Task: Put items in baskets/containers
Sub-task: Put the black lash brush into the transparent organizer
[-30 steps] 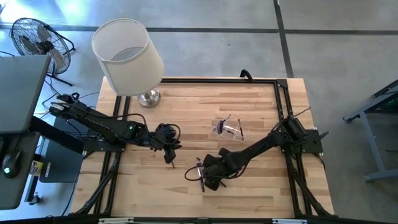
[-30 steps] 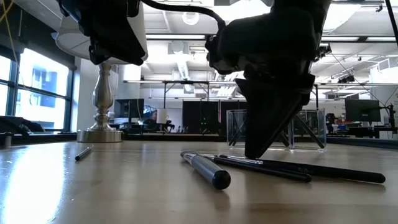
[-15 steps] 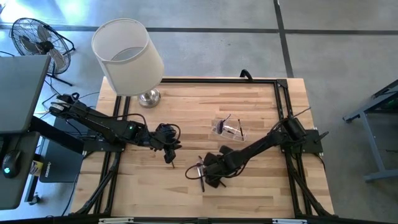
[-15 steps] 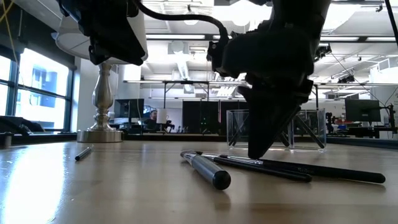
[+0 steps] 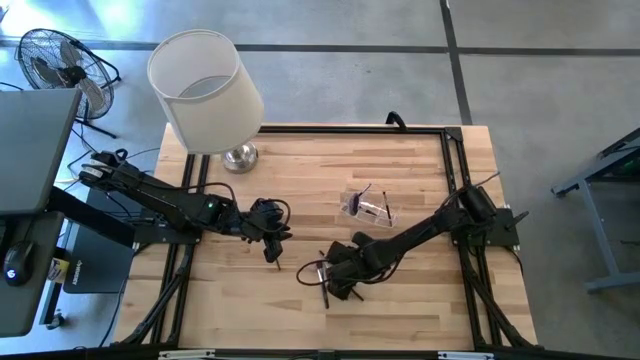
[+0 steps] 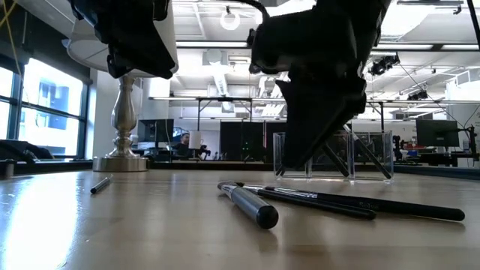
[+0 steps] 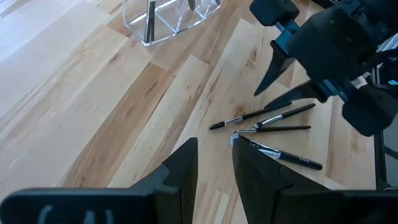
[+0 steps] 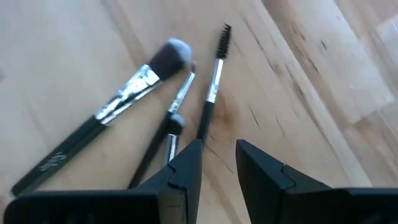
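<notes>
Several slim dark makeup brushes (image 5: 322,274) lie flat in a loose cluster near the table's middle front. The right wrist view shows a fluffy-headed brush (image 8: 124,102), a spoolie (image 8: 213,81) and a thin brush (image 8: 175,111). My right gripper (image 5: 336,276) hovers just above them, its fingers a little apart and holding nothing (image 8: 219,158). The small clear box (image 5: 367,205) stands behind them with a few brushes inside (image 7: 149,15). My left gripper (image 5: 272,243) waits left of the cluster, narrowly open and empty (image 7: 215,158). One more brush (image 6: 100,184) lies alone farther left.
A big white lampshade on a metal base (image 5: 205,92) stands at the table's far left corner. A black frame rail (image 5: 350,128) runs along the table's edges. Bare wood lies between the lamp and the box and along the near edge.
My right gripper has lifted its fingertips off the table beside the brushes and shifted a little toward the table's left. The brushes lie where they were. My left gripper has kept still.
</notes>
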Controlling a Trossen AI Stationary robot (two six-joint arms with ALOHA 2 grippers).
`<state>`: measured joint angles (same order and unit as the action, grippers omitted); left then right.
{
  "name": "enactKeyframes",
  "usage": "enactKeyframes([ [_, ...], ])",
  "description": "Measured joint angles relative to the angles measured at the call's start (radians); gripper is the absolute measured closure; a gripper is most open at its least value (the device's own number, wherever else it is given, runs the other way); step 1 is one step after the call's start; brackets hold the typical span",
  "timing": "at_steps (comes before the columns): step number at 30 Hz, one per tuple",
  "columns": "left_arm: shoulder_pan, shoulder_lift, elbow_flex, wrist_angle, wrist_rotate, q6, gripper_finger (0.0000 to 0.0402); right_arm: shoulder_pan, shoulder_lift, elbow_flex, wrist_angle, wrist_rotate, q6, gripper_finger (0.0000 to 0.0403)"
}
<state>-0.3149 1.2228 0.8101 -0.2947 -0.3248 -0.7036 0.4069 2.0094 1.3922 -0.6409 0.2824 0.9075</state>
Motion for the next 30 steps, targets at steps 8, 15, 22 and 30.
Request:
enactKeyframes([
  [8,0.0,0.0,0.0,0.0,0.0,0.005,0.0302,0.002,0.006,0.0,0.032,-0.047,-0.035,0.0309],
  [15,0.0,0.0,0.0,0.0,-0.002,0.007,0.0302,0.001,0.016,0.0,0.034,-0.027,-0.028,0.0309],
  [22,0.0,0.0,0.0,-0.002,-0.002,0.007,0.0302,0.001,0.035,0.0,0.038,-0.046,-0.026,0.0309],
  [30,0.0,0.0,0.0,-0.008,0.002,0.008,0.0302,0.002,0.069,0.001,0.028,-0.05,-0.027,0.031],
])
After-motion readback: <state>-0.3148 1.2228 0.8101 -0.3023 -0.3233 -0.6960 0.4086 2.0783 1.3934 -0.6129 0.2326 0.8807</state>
